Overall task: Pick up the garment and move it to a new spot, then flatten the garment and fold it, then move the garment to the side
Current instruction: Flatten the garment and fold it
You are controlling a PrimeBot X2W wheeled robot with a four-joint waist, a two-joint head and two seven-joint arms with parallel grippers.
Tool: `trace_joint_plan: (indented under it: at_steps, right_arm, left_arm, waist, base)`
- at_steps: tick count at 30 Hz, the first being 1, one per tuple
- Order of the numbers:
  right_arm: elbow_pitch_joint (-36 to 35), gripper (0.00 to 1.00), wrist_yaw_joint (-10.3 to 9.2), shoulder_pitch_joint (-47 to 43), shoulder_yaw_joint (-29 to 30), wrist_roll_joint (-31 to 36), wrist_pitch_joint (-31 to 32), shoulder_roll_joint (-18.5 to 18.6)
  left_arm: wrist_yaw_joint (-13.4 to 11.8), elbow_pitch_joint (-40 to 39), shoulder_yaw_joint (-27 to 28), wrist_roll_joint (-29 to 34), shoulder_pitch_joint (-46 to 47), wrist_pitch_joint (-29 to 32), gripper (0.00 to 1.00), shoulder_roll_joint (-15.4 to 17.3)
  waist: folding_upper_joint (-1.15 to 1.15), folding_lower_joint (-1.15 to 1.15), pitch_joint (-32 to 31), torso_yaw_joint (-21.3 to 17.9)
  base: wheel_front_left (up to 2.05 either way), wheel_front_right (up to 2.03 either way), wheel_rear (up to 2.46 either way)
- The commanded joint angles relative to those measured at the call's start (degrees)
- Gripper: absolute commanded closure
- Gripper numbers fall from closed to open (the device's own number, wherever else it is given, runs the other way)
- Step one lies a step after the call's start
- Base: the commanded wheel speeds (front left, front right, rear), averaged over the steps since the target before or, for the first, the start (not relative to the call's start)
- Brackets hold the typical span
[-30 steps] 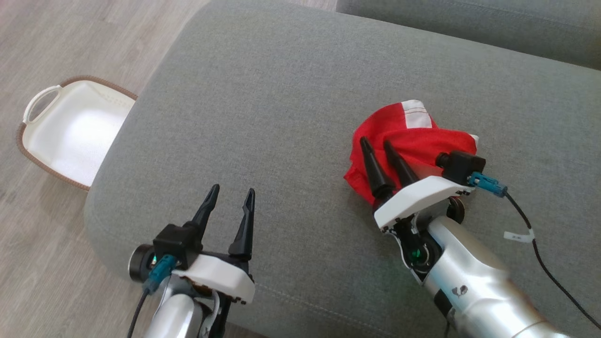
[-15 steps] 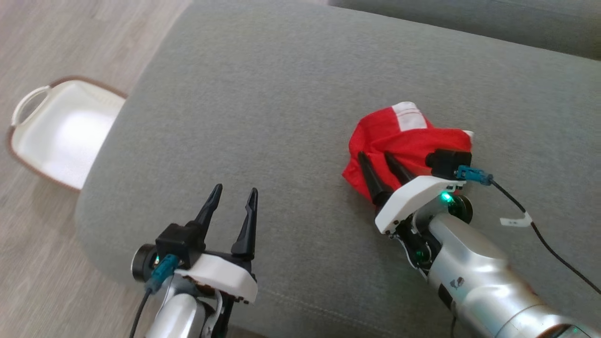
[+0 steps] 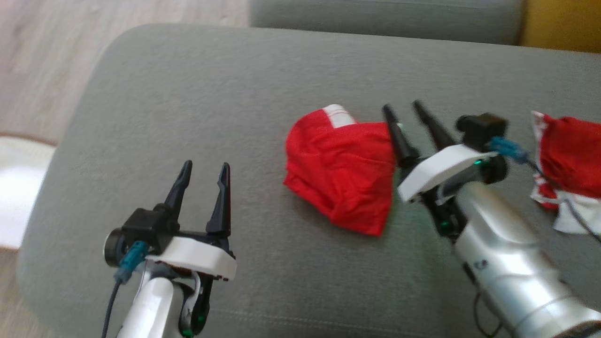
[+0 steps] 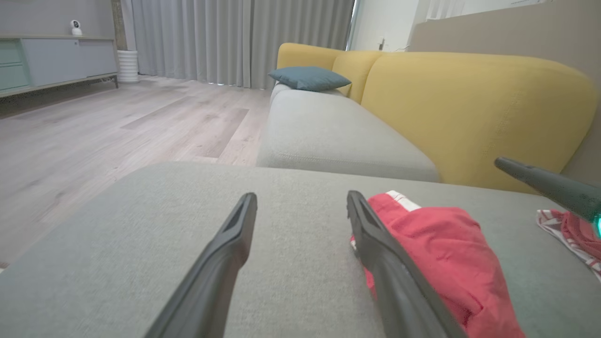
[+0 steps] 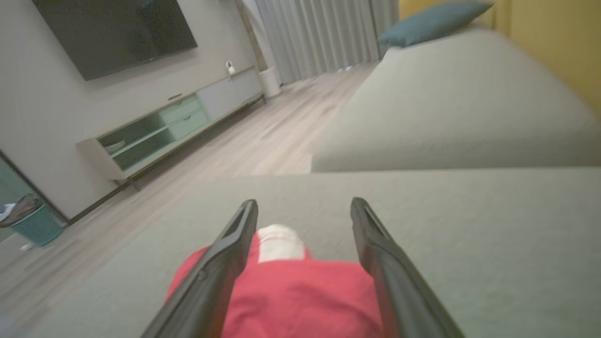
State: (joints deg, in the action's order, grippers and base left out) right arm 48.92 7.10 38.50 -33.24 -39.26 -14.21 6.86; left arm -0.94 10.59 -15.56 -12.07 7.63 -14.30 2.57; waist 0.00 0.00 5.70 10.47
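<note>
free: grey cushion [image 3: 188, 94] left of garment [image 3: 342, 173] | obstacle: second garment [image 3: 568, 159] right

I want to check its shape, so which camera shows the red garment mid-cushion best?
The head view: nearly all the red garment shows from above. The left wrist view shows it side-on, partly behind a finger; the right wrist view shows it blurred and cut off.
</note>
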Motion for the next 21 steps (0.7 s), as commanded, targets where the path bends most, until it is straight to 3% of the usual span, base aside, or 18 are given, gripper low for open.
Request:
trace_joint_plan:
  at_steps: [1, 5, 12, 15, 21]
  right_arm:
    - [-4.1, 0.00, 0.39, -1.7, 2.8, 4.4, -0.8, 0.2]
    - [-11.6, 0.00, 0.39, -7.4, 11.0, 15.3, -0.8, 0.7]
    - [-25.8, 0.00, 0.39, -19.3, 22.6, 29.7, -0.8, -2.4]
    - [-30.1, 0.00, 0.39, -23.4, 24.8, 33.5, -0.8, -3.2]
    - [-33.6, 0.00, 0.39, -28.1, 26.8, 34.9, -0.8, -3.9]
  left_arm:
    - [0.2, -2.6, 2.6, 0.3, 2.7, -0.7, 0.00, 0.3]
    - [0.3, -3.8, 3.6, 0.3, 2.8, -0.7, 0.00, 0.3]
    - [0.1, -5.8, 4.9, 0.0, 2.3, -0.7, 0.00, 0.3]
    - [-0.2, -6.5, 5.2, -0.2, 2.0, -0.7, 0.00, 0.3]
    - [-0.9, -6.4, 5.4, -0.1, 0.7, -0.7, 0.00, 0.3]
  waist:
    - [0.00, 0.00, -1.0, -2.9]
    - [0.00, 0.00, -1.4, -5.4]
    - [0.00, 0.00, -2.0, -8.6]
    - [0.00, 0.00, -2.1, -9.4]
    - [0.00, 0.00, -1.7, -10.4]
  base:
    - [0.00, 0.00, 0.00]
    - [0.00, 0.00, 0.00]
    - [0.00, 0.00, 0.00]
    - [0.00, 0.00, 0.00]
    - [0.00, 0.00, 0.00]
